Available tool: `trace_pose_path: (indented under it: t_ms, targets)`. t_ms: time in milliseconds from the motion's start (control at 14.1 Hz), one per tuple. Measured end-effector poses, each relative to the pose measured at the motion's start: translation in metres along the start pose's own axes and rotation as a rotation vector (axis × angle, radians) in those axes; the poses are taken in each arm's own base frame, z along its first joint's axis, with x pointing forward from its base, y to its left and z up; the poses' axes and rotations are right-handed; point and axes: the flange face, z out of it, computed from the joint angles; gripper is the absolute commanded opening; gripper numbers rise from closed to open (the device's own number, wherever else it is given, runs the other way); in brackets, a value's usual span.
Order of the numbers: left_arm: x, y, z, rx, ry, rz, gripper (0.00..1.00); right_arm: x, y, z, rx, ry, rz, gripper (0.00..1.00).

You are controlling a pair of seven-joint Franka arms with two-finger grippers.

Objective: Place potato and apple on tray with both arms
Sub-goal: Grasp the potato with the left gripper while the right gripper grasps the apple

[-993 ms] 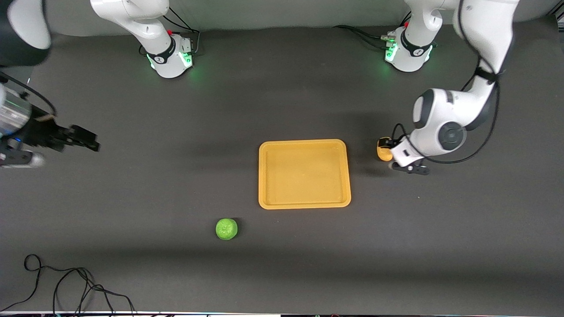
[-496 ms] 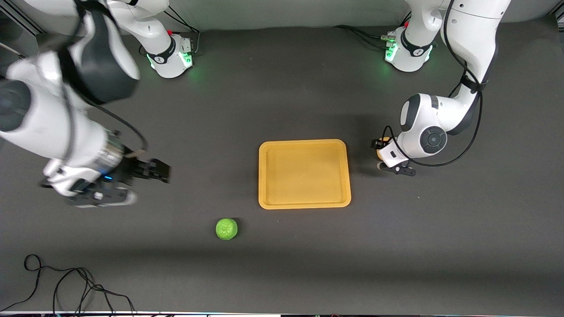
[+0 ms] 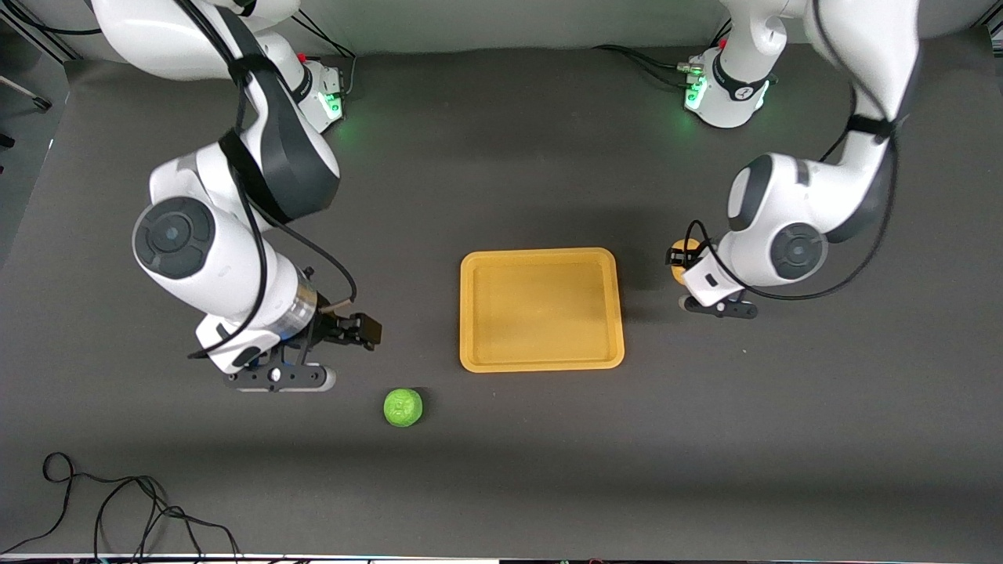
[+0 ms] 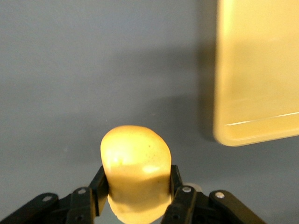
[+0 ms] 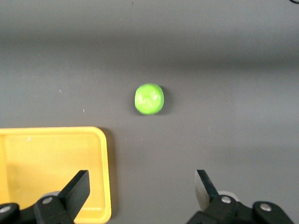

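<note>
The potato is an orange-yellow lump gripped by my left gripper, beside the tray's edge at the left arm's end of the table. In the left wrist view the fingers press both sides of the potato, and the tray lies close by. The orange-yellow tray holds nothing. The green apple lies on the table nearer the front camera than the tray. My right gripper is open and empty over the table near the apple. The right wrist view shows the right gripper, the apple and a corner of the tray.
A loose black cable lies near the table's front edge at the right arm's end. The green-lit arm bases stand along the table edge farthest from the front camera.
My right arm has swung in from the table's end to a spot close to the apple, gripper open. My left gripper has closed on the potato and lifted it.
</note>
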Motion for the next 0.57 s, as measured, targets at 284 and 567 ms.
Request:
trace_pose_path:
  t_ms: [284,567]
  targets:
    - [0.028,0.068,-0.037,-0.012,0.056,-0.091,0.00,0.008,0.002,0.078,0.000,0.008,0.006,1.00]
    - [0.071,0.127,0.028,-0.001,0.034,-0.133,0.00,0.017,0.003,0.149,-0.005,0.025,0.008,1.00]
